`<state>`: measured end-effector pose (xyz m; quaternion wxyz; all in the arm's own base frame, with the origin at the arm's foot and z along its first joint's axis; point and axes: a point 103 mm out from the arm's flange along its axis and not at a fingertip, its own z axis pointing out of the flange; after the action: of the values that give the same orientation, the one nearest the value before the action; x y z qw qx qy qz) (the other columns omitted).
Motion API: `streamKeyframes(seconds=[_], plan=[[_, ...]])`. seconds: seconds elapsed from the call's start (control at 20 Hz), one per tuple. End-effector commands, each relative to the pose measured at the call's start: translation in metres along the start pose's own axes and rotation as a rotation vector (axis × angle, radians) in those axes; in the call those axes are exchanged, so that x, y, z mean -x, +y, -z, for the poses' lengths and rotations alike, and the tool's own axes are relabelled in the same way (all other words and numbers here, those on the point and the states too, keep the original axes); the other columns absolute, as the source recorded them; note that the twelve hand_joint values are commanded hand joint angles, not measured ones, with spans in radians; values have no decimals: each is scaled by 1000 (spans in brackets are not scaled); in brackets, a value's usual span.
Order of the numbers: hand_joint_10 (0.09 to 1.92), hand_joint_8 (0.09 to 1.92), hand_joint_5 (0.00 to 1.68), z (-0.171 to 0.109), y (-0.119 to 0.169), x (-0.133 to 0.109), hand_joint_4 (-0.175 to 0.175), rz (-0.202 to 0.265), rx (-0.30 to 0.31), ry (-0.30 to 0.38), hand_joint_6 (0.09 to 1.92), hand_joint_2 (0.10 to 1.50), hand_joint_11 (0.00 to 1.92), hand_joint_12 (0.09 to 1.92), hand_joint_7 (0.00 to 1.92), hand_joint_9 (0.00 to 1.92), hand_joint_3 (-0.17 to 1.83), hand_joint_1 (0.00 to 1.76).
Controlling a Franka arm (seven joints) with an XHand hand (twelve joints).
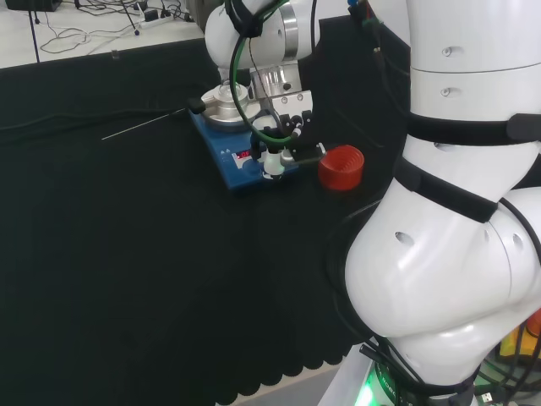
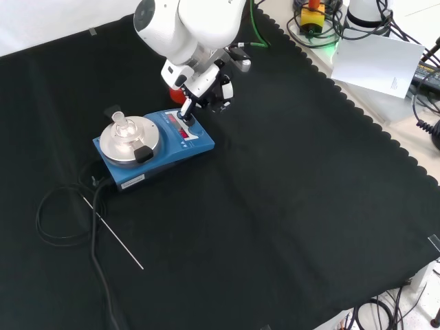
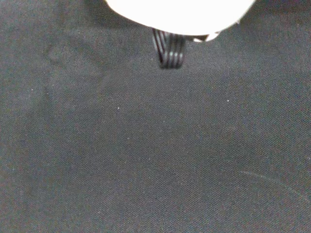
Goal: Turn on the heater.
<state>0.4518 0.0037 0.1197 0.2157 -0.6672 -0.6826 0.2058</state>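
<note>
Head view: the heater (image 1: 241, 152), a blue slab with a round silver plate, sits in the upper middle of the frame on the black cloth (image 1: 127, 271). The hand (image 1: 283, 139) hangs over its front panel, one fingertip down at the panel's right end by a small red display; the other fingers look curled back, gripping nothing, though the arm's links hide much of them. A red ribbed ring (image 1: 341, 167) stands just beside the heater on the right. A thin rod (image 1: 139, 127) lies to the left.

Front view: the heater (image 2: 155, 148) is in the upper left, a small clear glass piece (image 2: 122, 126) standing on its plate. The hand (image 2: 206, 93) comes from above, a fingertip touching the sloped control panel. A black cable (image 2: 62, 213) loops away at lower left.

Wrist view: bare cloth (image 3: 146, 155) under a blurred white part of the hand (image 3: 180, 12).

The heater looks heavy, stiff and unlikely to slide; I judge it needs no grasp, only a short press or turn at the panel control, kept clear of the fragile glass. Beyond the cloth lie cables and papers.
</note>
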Motion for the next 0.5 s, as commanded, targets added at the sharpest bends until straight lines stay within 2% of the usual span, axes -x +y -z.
streamKeyframes(seconds=[0.05, 0.15, 0.4, 0.5], plan=[[1547, 1557, 323, -2, 0, -4, -69, -7, -2, 0, 925, 618, 1183, 1418, 1593, 1661, 1180, 1433], [1546, 1557, 323, -2, 0, 4, -69, 1, -2, 17, 925, 618, 1183, 1418, 1592, 1660, 1180, 1433], [1544, 1555, 325, -4, 2, -3, -70, -6, -10, -1, 927, 618, 1184, 1417, 1592, 1659, 1181, 1431], [1543, 1554, 326, -4, 1, 3, -70, 0, -14, 11, 927, 618, 1184, 1416, 1592, 1659, 1181, 1430]])
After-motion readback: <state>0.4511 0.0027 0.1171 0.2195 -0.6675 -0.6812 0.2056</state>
